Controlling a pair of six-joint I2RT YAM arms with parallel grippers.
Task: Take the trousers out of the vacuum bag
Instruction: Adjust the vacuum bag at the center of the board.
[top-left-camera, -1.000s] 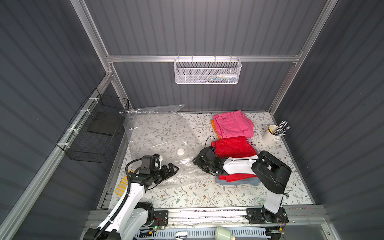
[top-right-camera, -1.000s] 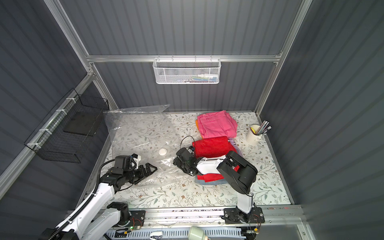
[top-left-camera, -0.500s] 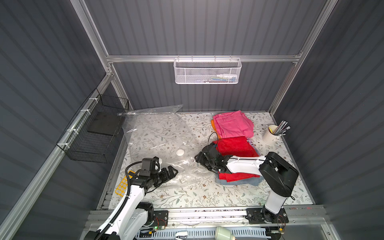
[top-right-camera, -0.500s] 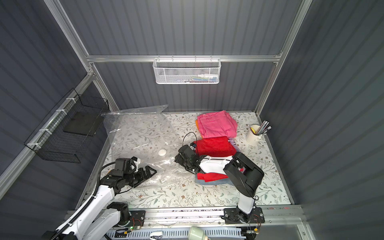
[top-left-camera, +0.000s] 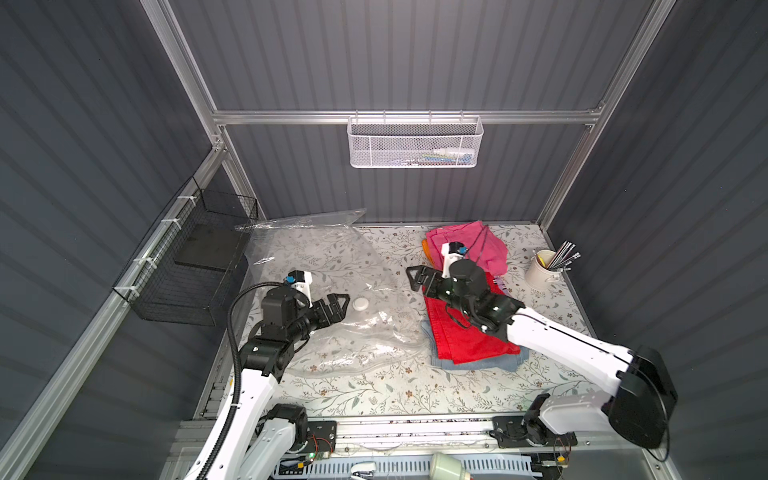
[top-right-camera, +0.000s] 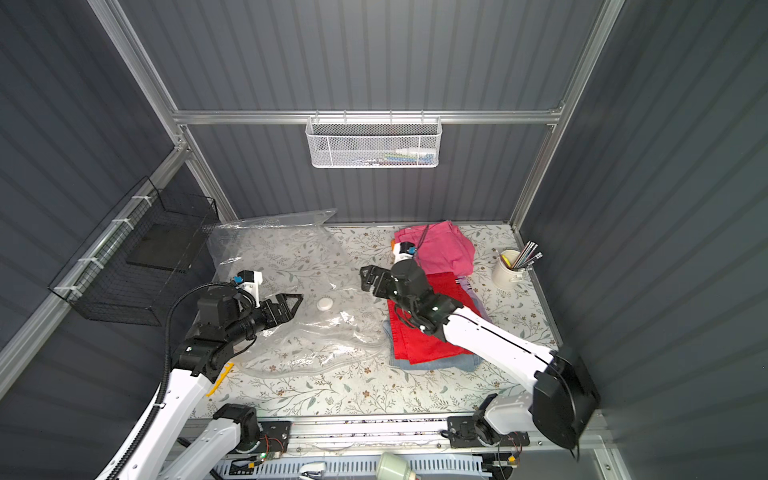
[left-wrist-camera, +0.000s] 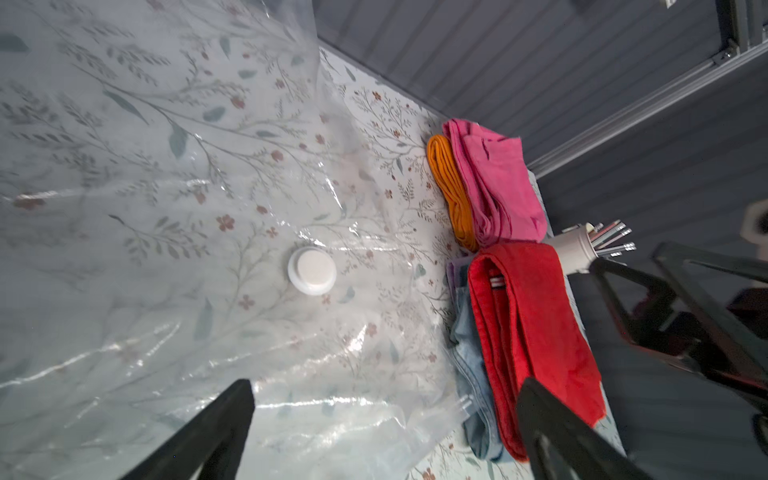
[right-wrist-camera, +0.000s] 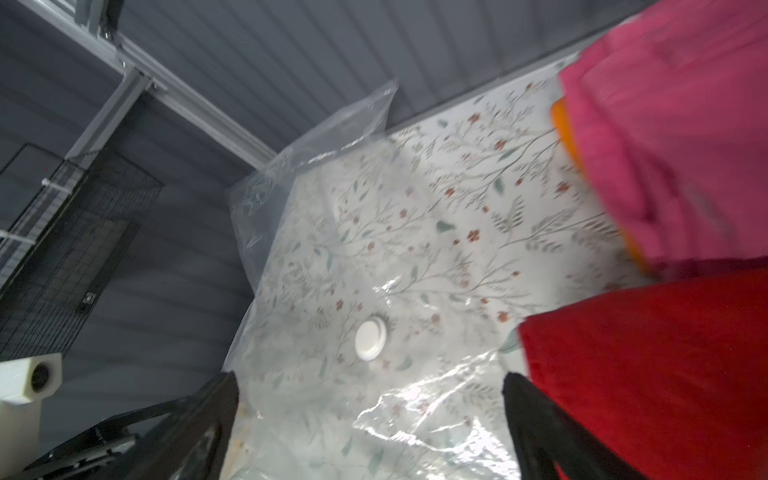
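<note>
The removal is judged done: the vacuum bag (top-left-camera: 332, 257) lies flat and apparently empty on the left of the worktop (top-left-camera: 374, 395). Piled beside it are the pink trousers (top-left-camera: 486, 245) over the orange trousers (left-wrist-camera: 451, 195), and the red trousers (top-left-camera: 465, 340) over the light blue trousers (top-left-camera: 478, 365). The left tool (top-left-camera: 343, 305) and the right tool (top-left-camera: 413, 280) are held released, grasping nothing. Only withdrawal of both arms is called for. No writing can be read.

Red trousers (top-left-camera: 461, 345), hot pink trousers (top-left-camera: 492, 249), orange trousers (left-wrist-camera: 451, 195), light blue trousers (left-wrist-camera: 467, 361); clear vacuum bag (top-left-camera: 332, 257), white valve (top-left-camera: 360, 304); floral-patterned tabletop (top-left-camera: 374, 395).
</note>
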